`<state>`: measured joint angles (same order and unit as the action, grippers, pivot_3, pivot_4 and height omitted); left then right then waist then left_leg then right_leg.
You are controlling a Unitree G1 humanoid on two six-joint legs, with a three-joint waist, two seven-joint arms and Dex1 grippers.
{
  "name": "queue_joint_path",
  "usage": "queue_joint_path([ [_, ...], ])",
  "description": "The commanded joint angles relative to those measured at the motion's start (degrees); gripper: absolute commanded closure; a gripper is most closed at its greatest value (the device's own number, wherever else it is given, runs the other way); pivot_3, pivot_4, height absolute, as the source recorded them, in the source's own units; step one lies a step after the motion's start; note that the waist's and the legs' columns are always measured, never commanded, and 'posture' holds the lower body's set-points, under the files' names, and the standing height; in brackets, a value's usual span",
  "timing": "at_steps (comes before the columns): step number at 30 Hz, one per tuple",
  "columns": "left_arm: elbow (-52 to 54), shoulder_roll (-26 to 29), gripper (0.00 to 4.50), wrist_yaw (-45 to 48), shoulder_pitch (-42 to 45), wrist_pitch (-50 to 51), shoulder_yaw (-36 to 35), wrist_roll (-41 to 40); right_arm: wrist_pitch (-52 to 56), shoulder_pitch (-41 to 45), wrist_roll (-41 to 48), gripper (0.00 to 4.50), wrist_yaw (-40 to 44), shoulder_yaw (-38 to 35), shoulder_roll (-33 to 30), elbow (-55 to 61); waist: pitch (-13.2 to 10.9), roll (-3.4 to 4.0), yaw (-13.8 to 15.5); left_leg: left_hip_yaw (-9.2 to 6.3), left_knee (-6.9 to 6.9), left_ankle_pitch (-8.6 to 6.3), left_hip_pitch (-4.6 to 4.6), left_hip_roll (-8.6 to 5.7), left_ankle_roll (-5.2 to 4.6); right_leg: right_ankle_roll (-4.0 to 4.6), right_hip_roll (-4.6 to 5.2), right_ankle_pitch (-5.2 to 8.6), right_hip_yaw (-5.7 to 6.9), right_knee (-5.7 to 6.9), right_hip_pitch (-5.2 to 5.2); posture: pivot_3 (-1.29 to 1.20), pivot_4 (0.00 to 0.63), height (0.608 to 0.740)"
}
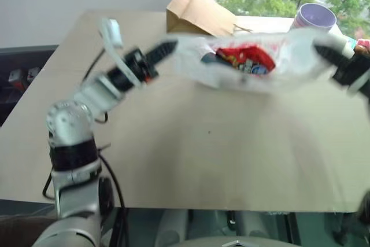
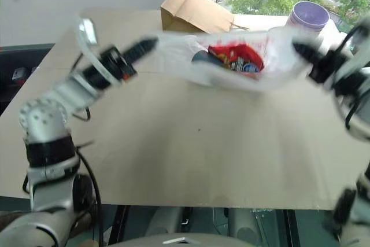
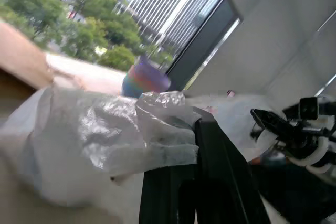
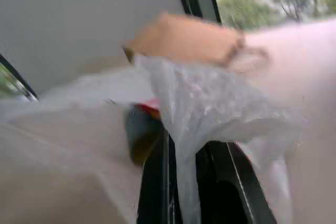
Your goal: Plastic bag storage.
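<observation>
The plastic bag (image 1: 292, 56), thin translucent white film, hangs stretched between my two grippers above the far half of the table. My left gripper (image 1: 169, 48) is shut on its left edge, and my right gripper (image 1: 321, 51) is shut on its right edge. A red printed patch (image 1: 245, 59) and a dark shape show through the film. In the left wrist view crumpled film (image 3: 157, 145) is pinched at my black fingers (image 3: 220, 177). In the right wrist view a strip of film (image 4: 184, 171) runs down between the fingers (image 4: 155, 182).
A brown paper bag (image 1: 196, 13) lies at the table's far edge behind the plastic bag. A stack of cups with a purple one on top stands at the back right by the window. The tan table (image 1: 202, 154) stretches toward me, with its edges on the left and in front.
</observation>
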<state>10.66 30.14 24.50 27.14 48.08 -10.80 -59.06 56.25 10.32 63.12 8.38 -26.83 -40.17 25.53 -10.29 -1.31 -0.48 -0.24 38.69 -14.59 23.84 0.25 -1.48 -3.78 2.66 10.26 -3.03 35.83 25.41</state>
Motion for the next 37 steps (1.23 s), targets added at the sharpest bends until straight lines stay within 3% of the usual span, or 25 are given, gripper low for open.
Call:
queue_joint_path([
  [1, 3.4, 1.5, 4.5, 2.7, -3.9, -11.0, 6.4, 14.8, -10.5, -5.5, -13.2, 4.48, 2.3, 3.5, -0.5, 8.0, 0.0, 0.06, -0.5, 0.05, 0.03, 0.04, -0.02, 0.01, 0.01, 0.0, -0.01, 0.0, -0.04, 0.02, -0.01, 0.0, 0.15, 0.74],
  [3, 3.2, -0.6, 4.5, 2.3, -6.7, -15.1, 7.1, 18.5, -14.8, -7.2, -24.3, 4.48, -5.0, 7.3, 1.4, 7.3, 0.1, 0.07, -0.9, 0.22, 0.09, 0.19, -0.26, 0.08, -0.01, 0.14, -0.08, 0.12, -0.18, 0.07, -0.12, 0.0, 0.15, 0.74],
  [4, 3.3, 0.1, 4.5, 6.0, -7.8, -15.1, 7.5, 17.9, -20.0, -9.5, -29.3, 4.23, -1.2, 10.6, -0.1, 8.9, 0.1, 0.06, -1.1, 0.32, 0.09, 0.19, -0.57, 0.15, -0.01, 0.01, -0.13, 0.21, -0.25, 0.06, -0.37, 0.0, 0.15, 0.74],
  [6, 3.2, 0.3, 4.09, 7.4, -10.0, -16.1, 5.9, 18.2, -24.3, -12.6, -29.8, 3.78, 3.5, 11.8, 1.9, 11.2, 0.1, 0.05, -1.1, 0.35, 0.08, 0.18, -1.02, 0.19, 0.0, 0.0, -0.15, 0.24, -0.28, 0.04, -0.78, 0.0, 0.15, 0.74],
  [7, 3.7, 1.5, 3.8, 9.9, -11.4, -18.4, 6.3, 20.0, -26.4, -14.9, -30.7, 3.26, 6.8, 12.4, 1.1, 12.2, 0.1, 0.07, -1.1, 0.34, 0.08, 0.17, -1.04, 0.22, 0.0, 0.01, -0.17, 0.25, -0.27, 0.04, -0.78, 0.0, 0.15, 0.74],
  [13, 8.2, 5.0, 1.2, 16.8, -23.4, -26.3, 0.9, 22.6, -32.0, -31.1, -25.9, 0.45, 18.8, 0.1, 2.6, 17.0, 0.1, 0.07, -0.7, 0.36, -0.2, 0.13, -0.94, 0.33, -0.01, 0.11, -0.28, 0.31, -0.37, -0.07, -0.67, 0.0, 0.15, 0.74],
  [14, 9.2, 6.0, 0.53, 18.5, -25.4, -27.1, 0.6, 23.1, -32.2, -32.9, -24.5, 0.0, 19.9, -2.1, 3.0, 17.6, 0.1, 0.07, -0.6, 0.39, -0.2, 0.12, -0.92, 0.34, -0.04, 0.08, -0.22, 0.32, -0.38, -0.11, -0.67, 0.0, 0.15, 0.74],
  [18, 13.3, 9.9, 0.45, 24.5, -35.3, -28.3, -1.4, 23.3, -37.4, -41.3, -31.4, 0.0, 28.5, -6.6, 0.4, 14.1, 0.2, 0.06, -0.4, 0.48, -0.21, 0.11, -1.03, 0.46, -0.04, 0.04, -0.16, 0.37, -0.38, -0.12, -0.68, 0.0, 0.15, 0.74],
  [22, 14.3, 9.9, 0.45, 24.9, -39.0, -28.9, -2.2, 23.6, -42.6, -36.7, -35.1, 0.0, 33.1, -7.7, -3.1, 2.5, 0.3, -0.04, -0.5, 0.51, -0.16, 0.09, -1.14, 0.67, -0.03, 0.05, 0.02, 0.42, -0.34, -0.14, -0.69, 0.0, 0.15, 0.74],
  [26, 14.1, 8.6, 0.45, 22.1, -37.3, -27.2, -2.3, 23.3, -44.6, -30.2, -35.9, 0.0, 38.6, -6.8, -7.9, -6.3, 0.3, -0.05, -0.5, 0.66, -0.12, -0.03, -1.24, 0.69, 0.19, 0.05, 0.09, 0.41, -0.34, -0.21, -0.72, 0.0, 0.15, 0.74],
  [29, 13.1, 7.7, 0.45, 18.9, -33.8, -24.9, -3.7, 22.0, -42.9, -29.5, -34.1, 0.0, 42.1, -6.7, -9.5, -6.1, 0.3, -0.03, -0.1, 0.86, -0.15, 0.1, -1.19, 0.68, -0.05, 0.04, 0.04, 0.4, -0.21, -0.09, -0.68, 0.0, 0.15, 0.74],
  [37, 6.7, 9.6, 0.45, 20.5, -27.8, -23.0, -6.2, 22.2, -41.7, -35.5, -33.8, 0.0, 41.3, -7.1, -4.0, 0.9, 0.3, -0.03, 0.0, 0.63, -0.38, 0.05, -1.01, 0.44, -0.08, 0.2, -0.02, 0.55, -0.01, -0.1, -0.61, 0.0, 0.15, 0.74],
])
